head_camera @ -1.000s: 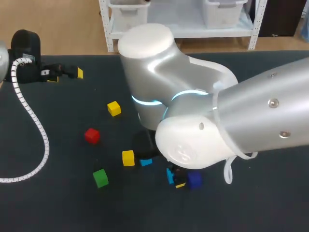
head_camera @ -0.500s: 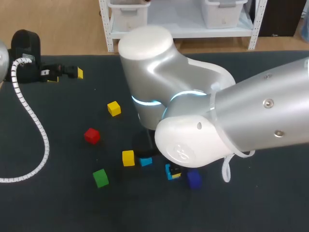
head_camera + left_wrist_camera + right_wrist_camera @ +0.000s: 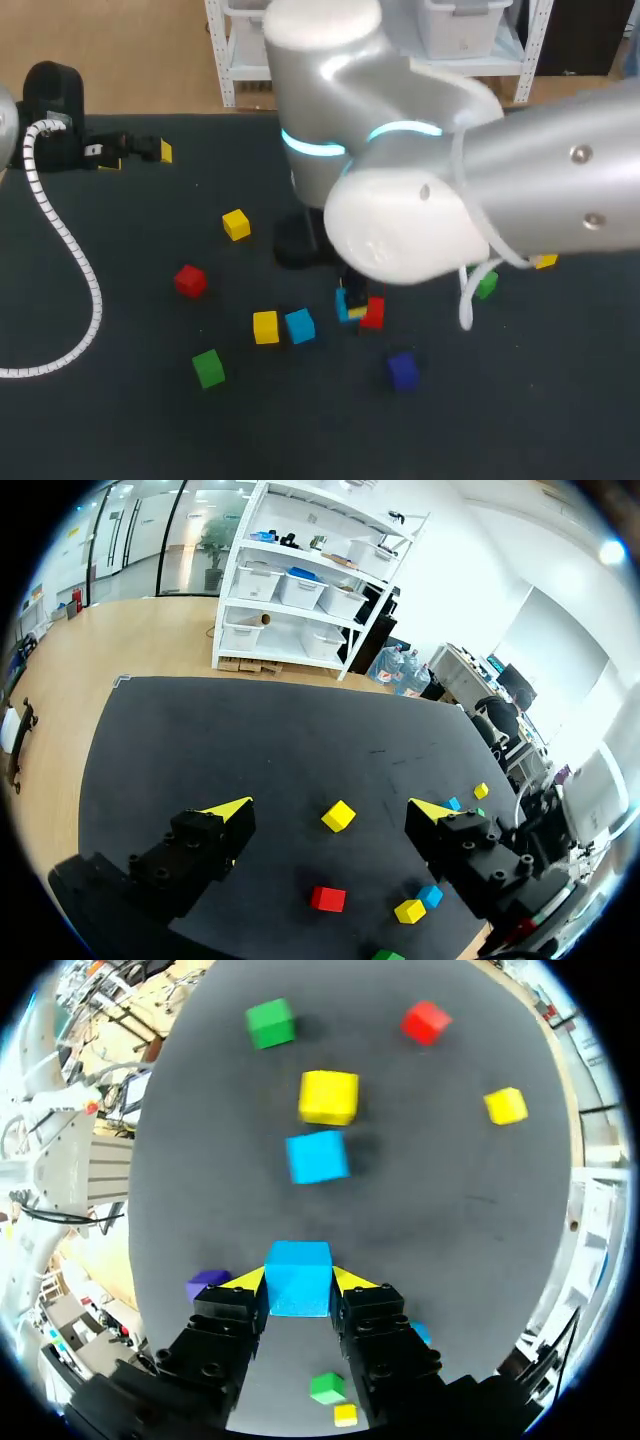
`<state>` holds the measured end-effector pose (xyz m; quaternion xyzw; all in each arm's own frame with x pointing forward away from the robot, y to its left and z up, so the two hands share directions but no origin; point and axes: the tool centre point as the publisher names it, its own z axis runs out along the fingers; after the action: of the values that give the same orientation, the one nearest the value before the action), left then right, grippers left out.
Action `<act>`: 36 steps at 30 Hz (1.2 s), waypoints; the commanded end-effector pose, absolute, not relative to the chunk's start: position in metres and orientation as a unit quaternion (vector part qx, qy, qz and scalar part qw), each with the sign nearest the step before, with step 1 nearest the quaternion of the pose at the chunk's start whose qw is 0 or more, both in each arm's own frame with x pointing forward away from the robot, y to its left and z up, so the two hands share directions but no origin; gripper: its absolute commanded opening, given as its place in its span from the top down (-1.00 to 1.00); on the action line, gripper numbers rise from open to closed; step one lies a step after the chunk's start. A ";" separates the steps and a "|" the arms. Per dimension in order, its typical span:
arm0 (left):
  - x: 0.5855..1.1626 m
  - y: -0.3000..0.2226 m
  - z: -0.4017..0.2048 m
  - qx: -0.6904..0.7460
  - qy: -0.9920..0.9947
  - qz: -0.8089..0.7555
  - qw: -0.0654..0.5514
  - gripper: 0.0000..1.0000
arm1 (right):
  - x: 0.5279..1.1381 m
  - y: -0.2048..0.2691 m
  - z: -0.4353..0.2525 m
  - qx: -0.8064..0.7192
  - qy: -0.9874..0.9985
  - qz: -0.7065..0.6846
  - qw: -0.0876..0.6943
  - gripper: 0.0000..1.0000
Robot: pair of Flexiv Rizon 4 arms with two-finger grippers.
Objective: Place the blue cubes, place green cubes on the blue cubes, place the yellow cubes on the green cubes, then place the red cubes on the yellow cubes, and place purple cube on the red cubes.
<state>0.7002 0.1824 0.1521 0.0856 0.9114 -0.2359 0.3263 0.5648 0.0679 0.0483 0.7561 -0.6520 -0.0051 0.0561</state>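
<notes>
My right gripper pinches a blue cube, left gripper spread empty; next, probably lower it beside the other blue cube.

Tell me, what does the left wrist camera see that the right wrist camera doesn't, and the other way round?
Only the left wrist view shows the left arm's fingers, standing apart with nothing between them. Only the right wrist view shows the right arm's fingers pressing a blue cube from both sides, with the purple cube just beside them. Both views show the red cube and a loose blue cube lying right next to a yellow cube.
</notes>
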 end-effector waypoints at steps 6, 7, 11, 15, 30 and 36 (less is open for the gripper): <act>0.700 0.184 0.151 0.088 0.909 -0.241 0.328 -1.00 | 0.610 0.065 0.046 0.741 -0.667 0.001 0.078 1.00; 0.700 0.184 0.151 0.088 0.909 -0.241 0.328 -1.00 | 0.613 0.063 0.042 0.737 -0.671 0.002 0.081 1.00; 0.700 0.184 0.151 0.088 0.909 -0.241 0.328 -1.00 | 0.624 0.053 0.029 0.729 -0.679 -0.006 0.091 1.00; 0.700 0.184 0.151 0.088 0.909 -0.241 0.328 -1.00 | 0.632 0.046 0.023 0.720 -0.687 -0.008 0.096 1.00; 0.700 0.184 0.151 0.088 0.909 -0.241 0.328 -1.00 | 0.657 0.026 0.014 0.695 -0.713 -0.008 0.097 1.00; 0.700 0.184 0.151 0.088 0.909 -0.241 0.328 -1.00 | 0.658 0.016 0.006 0.693 -0.713 -0.010 0.105 1.00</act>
<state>0.7002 0.1823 0.1521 0.0856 0.9114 -0.2359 0.3262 0.6551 0.0185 0.0083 0.6936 -0.7128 -0.0063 0.1045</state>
